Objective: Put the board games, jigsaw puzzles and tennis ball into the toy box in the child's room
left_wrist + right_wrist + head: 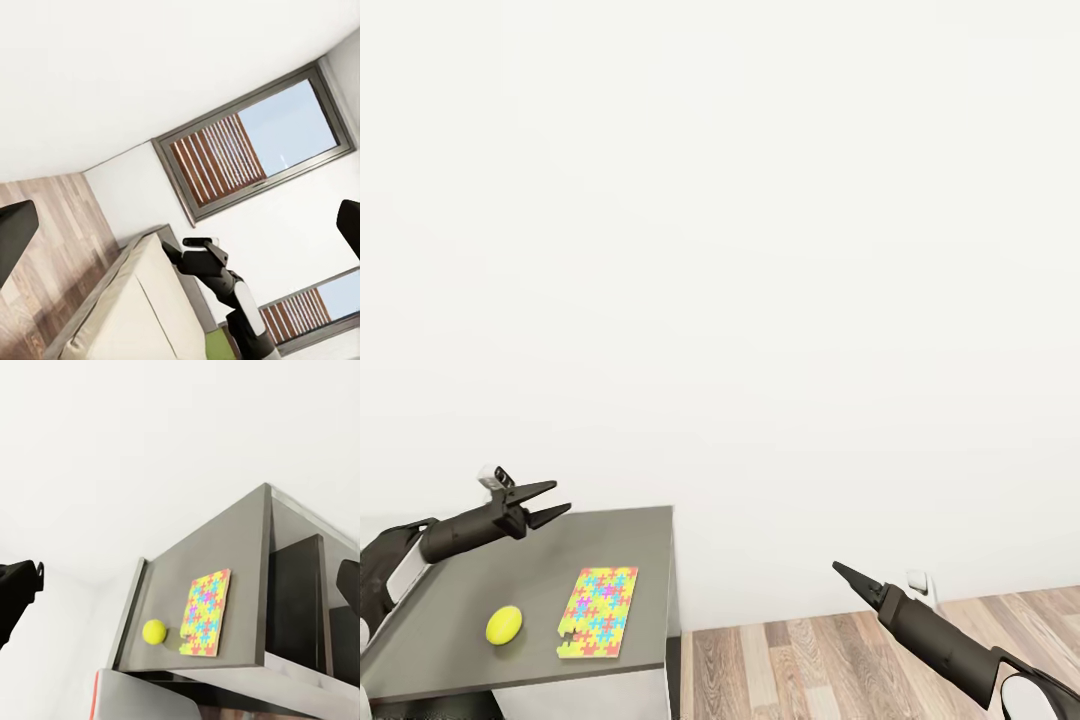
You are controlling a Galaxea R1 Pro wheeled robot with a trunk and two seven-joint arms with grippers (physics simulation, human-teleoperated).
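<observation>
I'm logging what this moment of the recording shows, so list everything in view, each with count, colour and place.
Tennis ball: one, yellow-green, on the table near its front edge, beside the puzzle.
Jigsaw puzzle: one, yellow, pink, blue and green, lying flat on the table.
Table: one, grey top, low in the head view at its left side.
Wall: white, behind the table.
Floor: wood planks, beside the table.
Windows: two, grey-framed, with brown slats, in the left wrist view.
Left gripper: one, dark, above the table, jaws open.
Right gripper: one, dark, over the floor, jaws open.
</observation>
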